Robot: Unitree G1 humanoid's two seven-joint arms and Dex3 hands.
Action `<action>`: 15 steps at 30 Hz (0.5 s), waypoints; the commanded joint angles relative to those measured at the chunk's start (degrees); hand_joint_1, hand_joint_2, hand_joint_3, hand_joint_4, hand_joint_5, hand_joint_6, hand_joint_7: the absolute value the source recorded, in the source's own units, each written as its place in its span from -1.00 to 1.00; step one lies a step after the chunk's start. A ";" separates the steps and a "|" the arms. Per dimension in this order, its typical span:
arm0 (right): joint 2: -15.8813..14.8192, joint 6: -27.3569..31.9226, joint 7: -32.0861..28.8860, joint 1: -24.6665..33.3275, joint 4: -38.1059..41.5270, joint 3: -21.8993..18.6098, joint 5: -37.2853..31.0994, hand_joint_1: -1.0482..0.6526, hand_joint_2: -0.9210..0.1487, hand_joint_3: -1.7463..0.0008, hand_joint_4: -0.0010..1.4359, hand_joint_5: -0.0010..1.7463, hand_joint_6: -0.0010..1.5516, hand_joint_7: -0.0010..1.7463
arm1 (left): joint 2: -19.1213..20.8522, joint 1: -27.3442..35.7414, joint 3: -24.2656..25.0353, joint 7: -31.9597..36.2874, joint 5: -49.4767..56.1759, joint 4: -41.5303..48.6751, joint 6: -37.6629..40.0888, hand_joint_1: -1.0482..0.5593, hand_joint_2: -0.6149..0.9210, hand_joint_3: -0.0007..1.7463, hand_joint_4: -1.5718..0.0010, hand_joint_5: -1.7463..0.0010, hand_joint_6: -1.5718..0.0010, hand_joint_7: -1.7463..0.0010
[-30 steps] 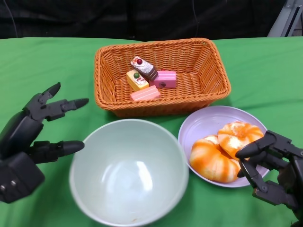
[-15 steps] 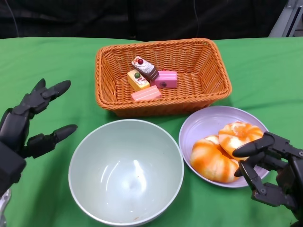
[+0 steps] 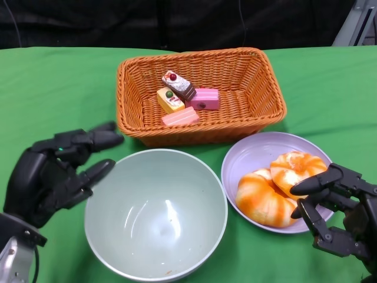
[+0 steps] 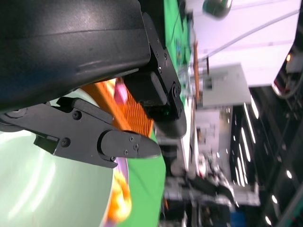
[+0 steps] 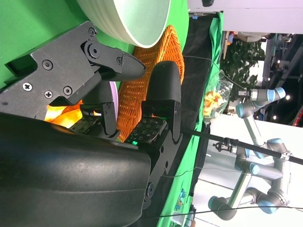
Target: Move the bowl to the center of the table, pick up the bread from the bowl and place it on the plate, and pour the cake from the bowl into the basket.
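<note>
Now bowl [image 3: 156,215] upright, mouth up; left hand [image 3: 56,174], right hand [image 3: 336,209] mostly closed, empty

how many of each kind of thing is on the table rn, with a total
Cake pieces: 4, all in the basket: chocolate-topped, yellow, pink block, flat pink slice
Bread: 2, both on the plate
Basket: 1
Bowl: 1, empty
Plate: 1
Total: 9
</note>
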 commanded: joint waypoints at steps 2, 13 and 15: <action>-0.22 0.20 0.61 -0.15 -0.57 0.08 1.07 0.08 -0.26 -0.04 0.13 0.51 0.09 0.04 | 0.57 2.91 0.37 -1.87 0.12 -5.93 4.01 0.14 0.72 -0.10 0.05 -0.67 -0.08 -0.19; -0.20 1.16 3.36 0.86 -3.46 1.53 3.51 0.05 -0.37 0.07 0.10 0.61 0.01 0.18 | 0.99 7.81 -1.19 -4.42 1.90 -17.12 10.80 0.27 0.44 0.51 -0.02 -1.00 0.07 -0.68; -0.28 1.91 3.88 1.28 -4.37 1.93 4.13 0.06 -0.38 0.06 0.10 0.62 0.01 0.19 | 1.10 8.32 -1.21 -5.04 1.46 -18.20 11.84 0.27 0.44 0.54 -0.04 -1.00 0.06 -0.71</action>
